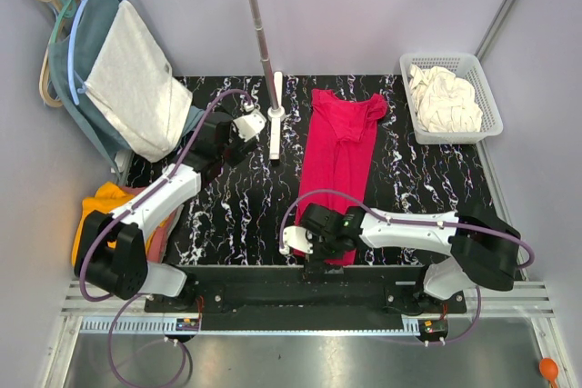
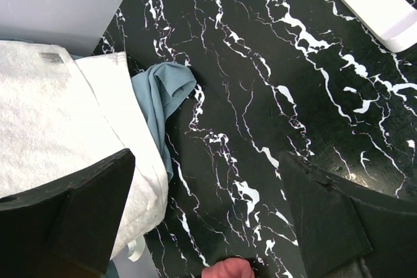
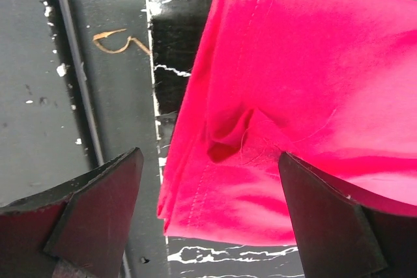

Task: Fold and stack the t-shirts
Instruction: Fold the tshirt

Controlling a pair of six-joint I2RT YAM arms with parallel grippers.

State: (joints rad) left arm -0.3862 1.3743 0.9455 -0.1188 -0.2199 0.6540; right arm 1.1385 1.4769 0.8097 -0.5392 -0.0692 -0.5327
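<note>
An orange-yellow t-shirt [image 1: 98, 211] is heaped off the left edge of the tabletop [image 1: 236, 215]. The left hand [image 1: 247, 124], fingers apart and empty, hovers well left of the crimson t-shirt [image 1: 338, 156]. That shirt lies as a long strip running near to far. Its near hem sits just under the right hand [image 1: 293, 241], the nearer one, its fingers spread. At far right, a white basket [image 1: 411, 70] holds a cream-white t-shirt [image 1: 443, 102].
</note>
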